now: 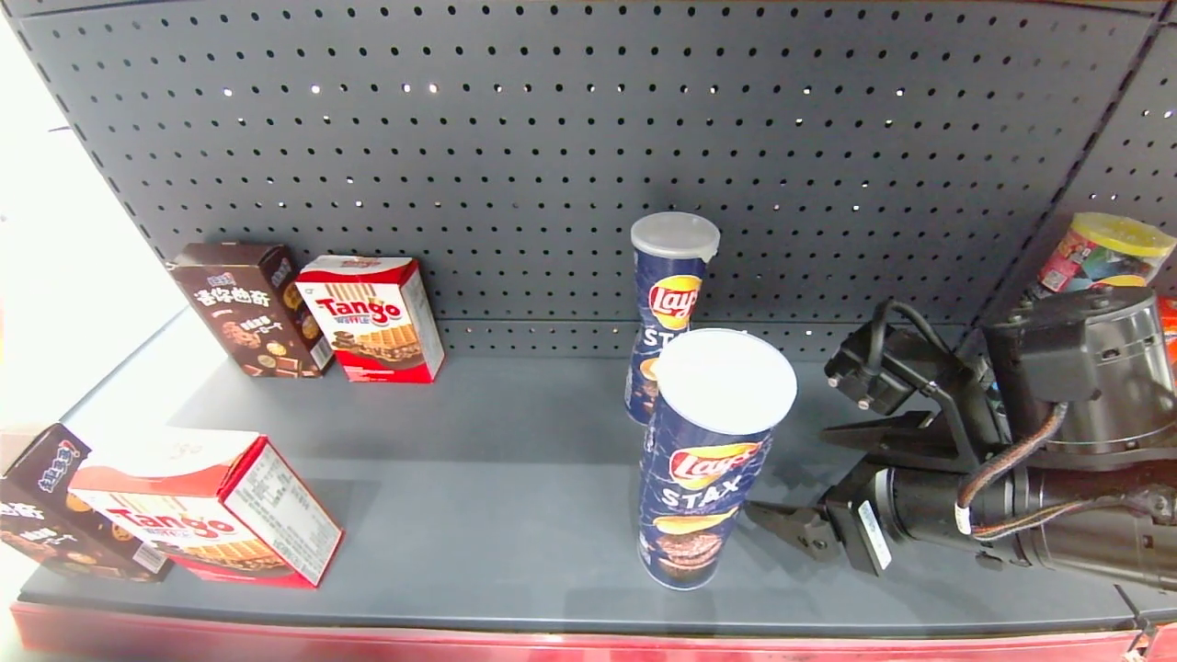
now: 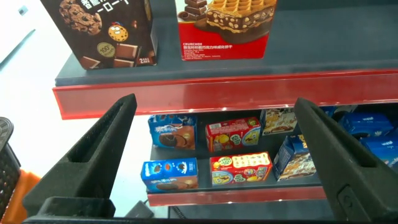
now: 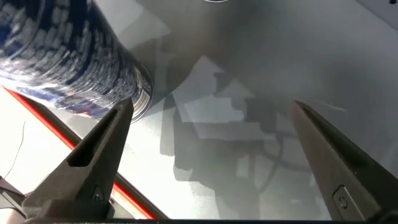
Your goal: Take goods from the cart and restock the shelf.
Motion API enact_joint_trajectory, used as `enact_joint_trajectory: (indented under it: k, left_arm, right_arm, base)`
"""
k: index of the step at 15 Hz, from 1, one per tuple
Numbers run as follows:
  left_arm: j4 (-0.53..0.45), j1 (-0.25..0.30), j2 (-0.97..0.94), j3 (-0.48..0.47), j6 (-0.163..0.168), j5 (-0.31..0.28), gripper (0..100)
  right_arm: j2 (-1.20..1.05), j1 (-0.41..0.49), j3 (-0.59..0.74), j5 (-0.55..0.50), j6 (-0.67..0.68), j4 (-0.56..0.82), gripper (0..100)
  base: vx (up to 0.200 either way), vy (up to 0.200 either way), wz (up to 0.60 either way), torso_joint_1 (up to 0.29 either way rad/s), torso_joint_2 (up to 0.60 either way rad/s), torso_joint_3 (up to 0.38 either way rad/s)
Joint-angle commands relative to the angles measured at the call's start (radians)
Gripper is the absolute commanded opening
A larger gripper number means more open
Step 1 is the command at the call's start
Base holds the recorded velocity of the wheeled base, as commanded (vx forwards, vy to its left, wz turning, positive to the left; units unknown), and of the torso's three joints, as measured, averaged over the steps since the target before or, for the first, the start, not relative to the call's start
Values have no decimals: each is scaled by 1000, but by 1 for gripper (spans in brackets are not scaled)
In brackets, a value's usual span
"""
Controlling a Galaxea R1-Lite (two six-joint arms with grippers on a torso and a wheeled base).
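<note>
Two blue chip cans stand upright on the grey shelf (image 1: 478, 478): one at the back (image 1: 674, 303) by the pegboard, one in front (image 1: 713, 460) near the red edge. My right gripper (image 1: 814, 478) is open just right of the front can, apart from it, with nothing between its fingers. In the right wrist view the can's lower part (image 3: 68, 62) lies just outside one finger of the open right gripper (image 3: 211, 149). My left gripper (image 2: 211, 155) is open and empty in front of the shelf's red edge (image 2: 224, 93), below the boxes.
A brown cookie box (image 1: 248, 308) and a red wafer box (image 1: 372, 317) stand at the back left; another wafer box (image 1: 207, 506) and a brown box (image 1: 55, 510) stand at the front left. A yellow-lidded tub (image 1: 1103, 253) is far right. Lower shelves hold small boxes (image 2: 233, 134).
</note>
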State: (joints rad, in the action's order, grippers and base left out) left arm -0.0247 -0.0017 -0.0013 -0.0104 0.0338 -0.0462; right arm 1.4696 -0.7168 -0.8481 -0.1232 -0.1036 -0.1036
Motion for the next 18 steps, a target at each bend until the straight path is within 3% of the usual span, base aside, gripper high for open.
enact_joint_trajectory:
  k: [1, 11, 15, 18]
  left_arm:
    - [0, 0, 1, 0, 0, 0, 100]
    - [0, -1, 1, 0, -2, 0, 100]
    - [-1, -1, 1, 0, 0, -1, 100]
    - [-1, -1, 1, 0, 0, -3, 100]
  right_arm:
    - [14, -4, -11, 0, -1, -1, 100]
    - [-35, 11, -12, -3, 1, -2, 100]
    - [-121, 66, -12, -12, 1, -10, 100]
    - [-196, 71, 50, -10, 1, -10, 100]
  base:
    - [0, 0, 0, 0, 0, 0]
    - [0, 0, 0, 0, 0, 0]
    - [0, 0, 0, 0, 0, 0]
    - [0, 0, 0, 0, 0, 0]
